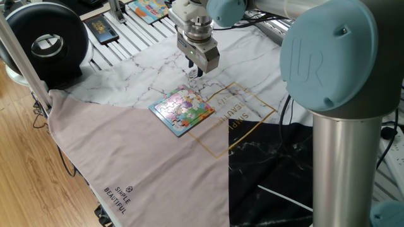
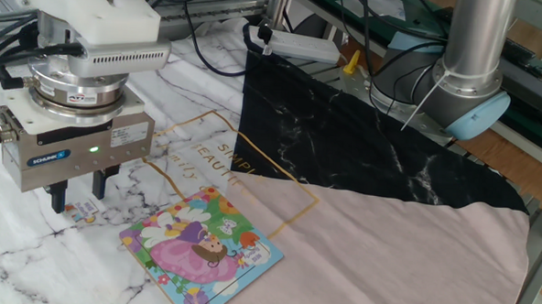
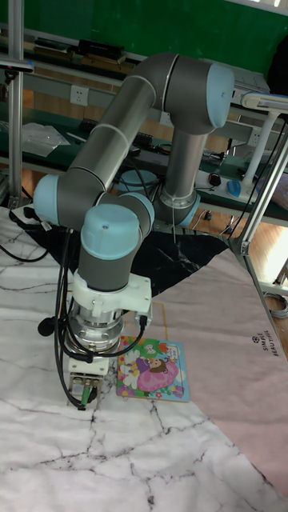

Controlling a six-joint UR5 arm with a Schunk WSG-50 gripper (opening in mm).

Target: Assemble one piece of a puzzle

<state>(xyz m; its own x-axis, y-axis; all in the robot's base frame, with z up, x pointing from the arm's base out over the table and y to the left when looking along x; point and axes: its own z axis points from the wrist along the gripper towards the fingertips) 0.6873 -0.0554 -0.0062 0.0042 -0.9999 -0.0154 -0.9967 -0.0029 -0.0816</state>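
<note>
While the puzzle lies flat on the marbled cloth, close to where that cloth meets the pink one and just beside the gold printed lettering, the gripper hangs over a small loose piece that rests on the cloth a little apart from the board's nearest corner. Its two dark fingers point straight down and stand slightly parted, one on each side of the piece; whether they already press on it cannot be told, since the body of the tool hides the tips in the tall fixed view and one fixed view shows them too small. The step in hand is judged to be the pick-up of the single piece, with the fitting into the board not yet done. From the other fixed view the board's cartoon picture appears nearly whole, and the vacant slot cannot be made out with certainty. The next move calls for a firm closing on the piece, a short lift clear of the cloth, a sideways carry to the board, and careful turning so that the tabs match the hole. A thin flat piece may slip or tilt between the fingers, and the soft cloth may wrinkle under pressure.
</note>
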